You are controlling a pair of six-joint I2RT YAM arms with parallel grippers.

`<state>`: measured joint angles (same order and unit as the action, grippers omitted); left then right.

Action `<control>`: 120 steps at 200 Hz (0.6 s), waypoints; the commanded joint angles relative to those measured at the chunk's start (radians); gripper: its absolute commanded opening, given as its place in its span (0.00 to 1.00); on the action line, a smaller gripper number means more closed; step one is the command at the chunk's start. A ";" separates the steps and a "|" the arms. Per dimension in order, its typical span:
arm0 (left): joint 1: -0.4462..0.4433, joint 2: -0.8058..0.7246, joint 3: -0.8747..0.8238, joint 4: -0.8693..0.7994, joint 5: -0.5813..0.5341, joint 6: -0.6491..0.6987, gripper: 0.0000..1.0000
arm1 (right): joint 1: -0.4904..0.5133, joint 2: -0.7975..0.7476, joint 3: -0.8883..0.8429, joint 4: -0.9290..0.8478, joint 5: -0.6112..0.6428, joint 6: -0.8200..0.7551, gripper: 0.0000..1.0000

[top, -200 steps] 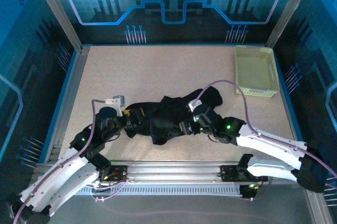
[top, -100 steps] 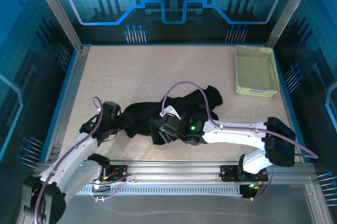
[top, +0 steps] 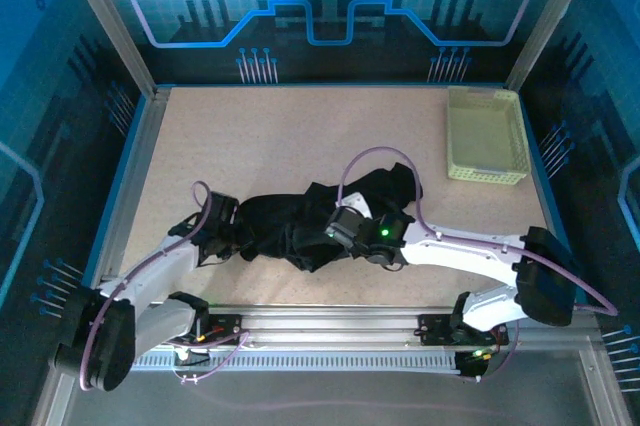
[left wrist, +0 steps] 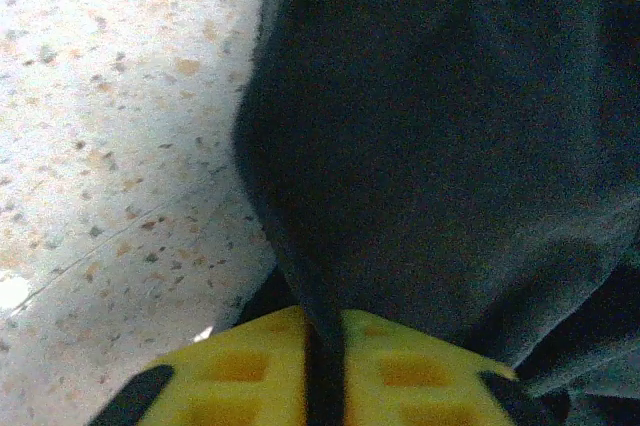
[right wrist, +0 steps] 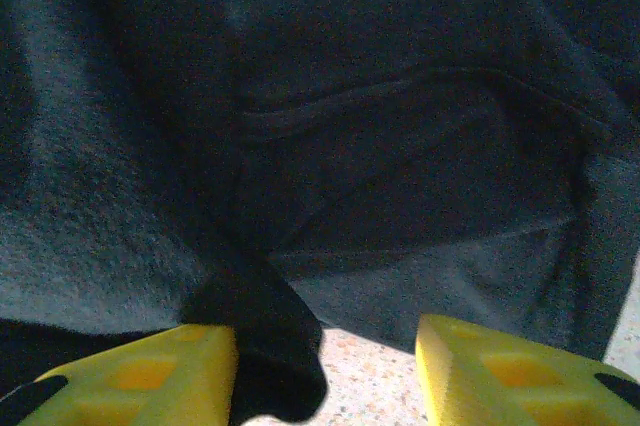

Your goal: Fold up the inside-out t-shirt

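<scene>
Low in the middle of the overhead view, the t-shirt (top: 300, 231) lies bunched on the table (top: 300, 136), left claw (left wrist: 323, 351) pinched tight on a fold, right claw (right wrist: 325, 371) spread wide over cloth, so flattening seems under way and the right needs an edge to grip.

You have one black t-shirt (top: 285, 228), one pale yellow-green basket (top: 486, 136) and two tools, the left tool (left wrist: 322, 346) and the right tool (right wrist: 325, 366), on one speckled surface (top: 280, 136).
</scene>
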<state>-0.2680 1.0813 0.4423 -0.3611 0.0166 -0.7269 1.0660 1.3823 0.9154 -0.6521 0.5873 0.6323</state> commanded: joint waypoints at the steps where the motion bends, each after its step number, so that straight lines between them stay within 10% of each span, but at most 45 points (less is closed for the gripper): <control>1: 0.010 0.017 0.031 0.047 0.043 0.020 0.10 | -0.009 -0.045 -0.030 -0.020 -0.020 -0.009 0.54; 69: 0.012 -0.037 0.028 0.019 0.026 0.037 0.03 | 0.089 -0.177 -0.092 0.029 -0.119 -0.051 0.70; 120: 0.012 -0.059 0.021 0.006 0.031 0.034 0.02 | 0.091 -0.009 0.014 -0.093 -0.018 0.078 0.59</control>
<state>-0.2646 1.0489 0.4500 -0.3347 0.0345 -0.7055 1.1618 1.3087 0.8684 -0.6594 0.4995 0.6186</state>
